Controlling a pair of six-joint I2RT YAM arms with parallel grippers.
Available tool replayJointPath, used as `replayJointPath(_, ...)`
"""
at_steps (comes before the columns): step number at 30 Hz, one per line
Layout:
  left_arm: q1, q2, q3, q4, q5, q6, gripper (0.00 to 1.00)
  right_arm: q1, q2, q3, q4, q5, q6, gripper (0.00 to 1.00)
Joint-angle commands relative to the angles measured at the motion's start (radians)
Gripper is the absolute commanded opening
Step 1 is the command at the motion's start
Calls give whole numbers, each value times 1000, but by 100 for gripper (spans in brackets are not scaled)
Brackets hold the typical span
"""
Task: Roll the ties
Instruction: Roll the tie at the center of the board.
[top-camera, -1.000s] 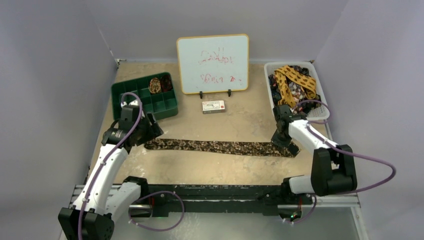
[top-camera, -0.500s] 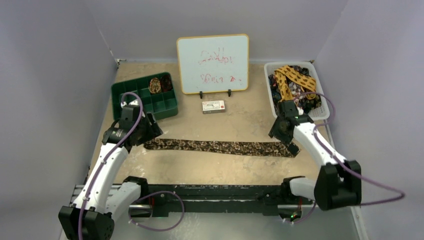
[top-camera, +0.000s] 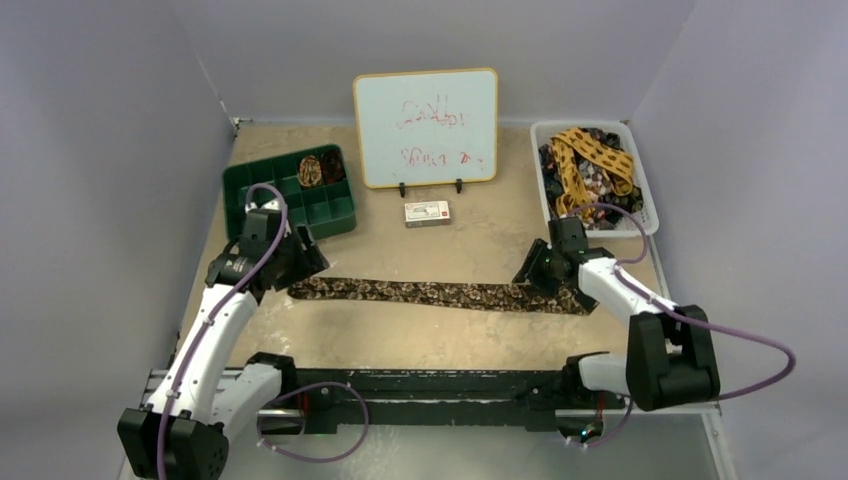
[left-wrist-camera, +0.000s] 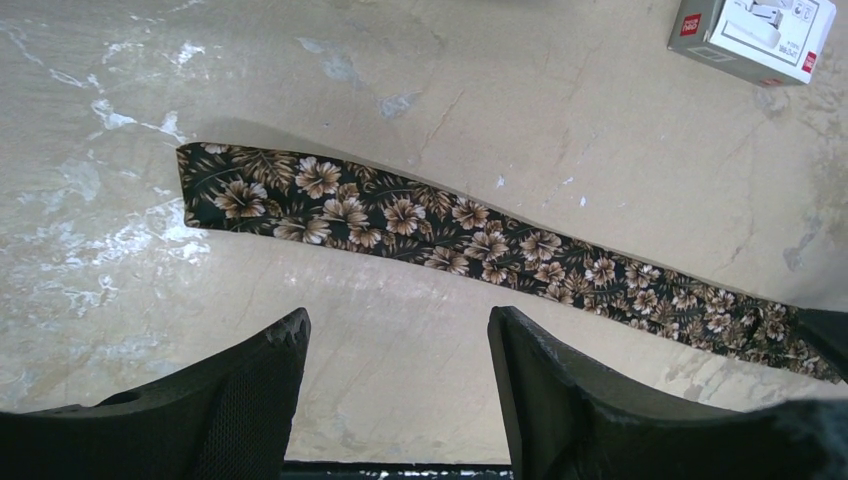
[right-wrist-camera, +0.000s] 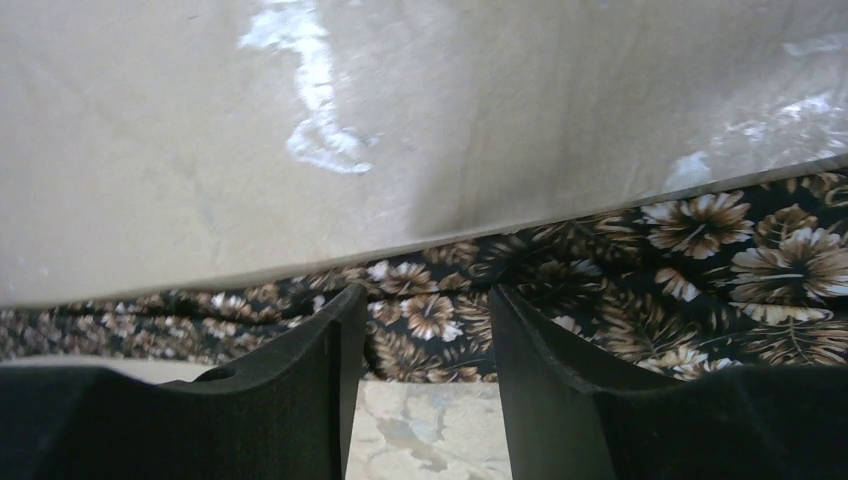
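A long brown flower-print tie (top-camera: 430, 293) lies flat and straight across the table. In the left wrist view its narrow end (left-wrist-camera: 240, 190) lies ahead of my open, empty left gripper (left-wrist-camera: 398, 322). My left gripper (top-camera: 297, 262) hovers by the tie's left end. My right gripper (top-camera: 532, 270) is open over the tie's wide right end; the cloth (right-wrist-camera: 600, 260) shows between and beyond its fingers (right-wrist-camera: 560, 360). A rolled tie coil (top-camera: 310, 170) sits in the green tray (top-camera: 290, 215). More ties, one mustard yellow (top-camera: 590, 155), fill the white basket (top-camera: 648, 210).
A whiteboard (top-camera: 426, 127) stands at the back middle. A small white box (top-camera: 427, 212) lies in front of it and shows in the left wrist view (left-wrist-camera: 755, 35). Grey walls close in left, right and back. A dark rail (top-camera: 440, 385) runs along the near edge.
My right gripper has swung a little left over the tie's wide end, which now looks slightly bunched. The left arm has barely moved.
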Motion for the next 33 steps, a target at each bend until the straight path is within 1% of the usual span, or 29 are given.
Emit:
replayJointPath(1,6,11,-14,33,56,5,65,-8,86,11,-41,138,101,52)
replayJointPath(4,6,13,-31,42,63,-18,65,-14,102,19,-90,272,146,51)
replayJointPath(7,6,15,-45,52,72,-40,65,-23,95,31,-136,350,144,50)
replayJointPath(9,6,18,-56,63,79,-48,65,-24,72,24,-118,334,124,50)
replayJointPath(13,6,26,-68,78,92,-52,65,-24,37,41,-91,201,35,50)
replayJointPath(15,6,27,-68,80,99,-52,65,-22,2,56,-78,209,-21,50)
replayJointPath(18,6,22,-72,86,100,-49,65,-22,-92,27,-52,169,-26,53)
replayJointPath(21,6,20,-81,89,87,-52,65,-22,-165,-40,10,93,18,54)
replayJointPath(24,6,20,-91,96,71,-57,65,-21,-170,-113,69,70,88,54)
replayJointPath(27,6,22,-100,100,49,-66,65,-23,-133,-157,51,113,164,54)
replayJointPath(32,6,17,-129,123,2,-93,66,-26,-120,-167,-2,281,277,52)
replayJointPath(33,6,11,-137,128,-30,-99,66,-30,-129,-166,-8,301,293,52)
